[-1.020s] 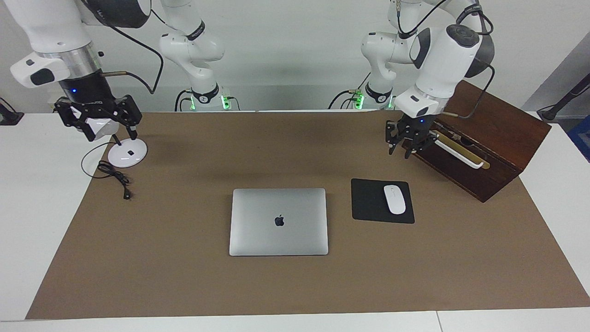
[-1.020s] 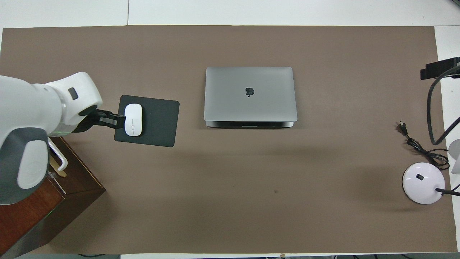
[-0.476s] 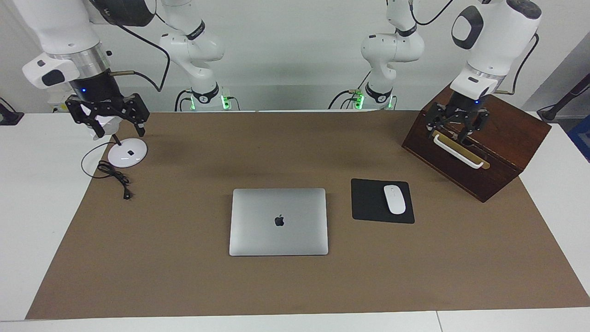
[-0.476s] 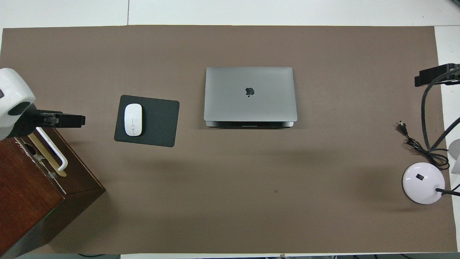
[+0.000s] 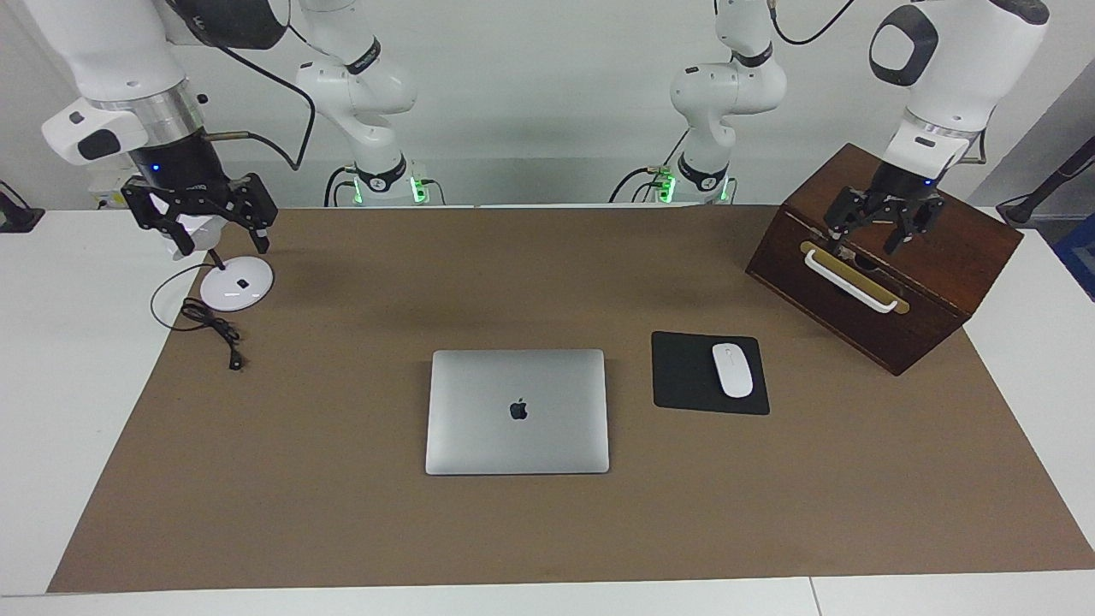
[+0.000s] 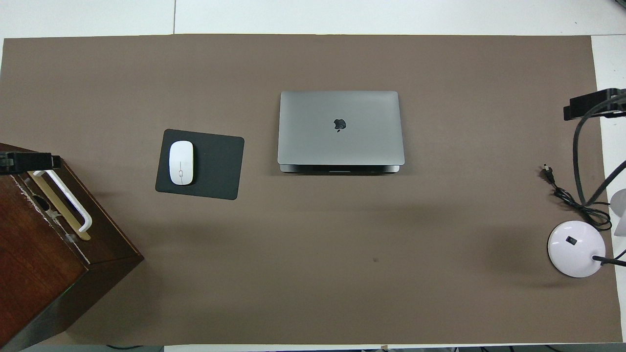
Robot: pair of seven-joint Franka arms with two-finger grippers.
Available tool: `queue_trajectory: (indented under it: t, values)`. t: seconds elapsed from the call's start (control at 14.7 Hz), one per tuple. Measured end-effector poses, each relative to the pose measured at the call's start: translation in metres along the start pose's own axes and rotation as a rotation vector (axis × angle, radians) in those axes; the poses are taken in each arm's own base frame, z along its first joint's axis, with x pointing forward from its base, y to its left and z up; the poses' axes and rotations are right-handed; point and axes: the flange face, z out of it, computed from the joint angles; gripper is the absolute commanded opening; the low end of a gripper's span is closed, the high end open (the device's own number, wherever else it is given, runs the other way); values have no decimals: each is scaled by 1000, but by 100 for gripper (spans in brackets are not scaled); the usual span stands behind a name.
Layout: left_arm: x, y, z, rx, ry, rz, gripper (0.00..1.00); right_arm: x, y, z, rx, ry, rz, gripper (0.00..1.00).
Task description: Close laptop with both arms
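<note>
The silver-grey laptop (image 5: 517, 411) lies flat in the middle of the brown mat with its lid down and the dark apple logo up; it also shows in the overhead view (image 6: 341, 128). My left gripper (image 5: 882, 234) hangs open and empty over the top of the wooden box, well away from the laptop; its tip shows in the overhead view (image 6: 29, 161). My right gripper (image 5: 205, 235) hangs open and empty high up, well in front of the white lamp base at the right arm's end; its tip shows in the overhead view (image 6: 594, 103).
A black mouse pad (image 5: 684, 376) with a white mouse (image 5: 732, 370) lies beside the laptop toward the left arm's end. A dark wooden box (image 5: 941, 282) with a white handle (image 5: 851, 282) stands nearer the robots. A white lamp base (image 5: 237, 283) and black cable (image 5: 214, 329) are at the right arm's end.
My left gripper has risen and swung from near the mouse pad and the box front to over the box top. My right gripper has barely shifted. The laptop has not moved.
</note>
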Motion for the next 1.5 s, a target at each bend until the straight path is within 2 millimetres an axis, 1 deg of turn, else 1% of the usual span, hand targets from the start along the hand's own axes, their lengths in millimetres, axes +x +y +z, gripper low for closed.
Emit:
queue_trajectory:
  t: [0.2,0.34,0.41,0.48,0.54,0.68,0.82,1.09,1.29,1.5]
  values:
    - [4,6,-24,35,-46,30,100,0,0,0,0,-4,1,100]
    - [12,13,-42,40,-76,44,100,-1,1,1,0,-7,2,100]
    - [16,17,-46,40,-93,53,100,-1,1,1,0,-11,3,100]
    - [19,21,-45,39,-117,61,100,-2,2,2,1,-20,3,100]
    - [20,23,-40,36,-149,64,100,-4,1,4,1,-35,3,100]
    - [21,19,-27,29,-214,55,100,-6,1,5,2,-48,3,100]
    - [18,17,-20,25,-258,51,100,-7,1,6,2,-52,3,100]
    - [18,32,-20,23,-266,78,100,-9,1,18,3,-79,3,100]
    - [19,33,-19,24,-263,80,100,-10,1,26,4,-91,3,100]
    - [19,39,-19,24,-262,91,100,-11,1,31,4,-100,3,100]
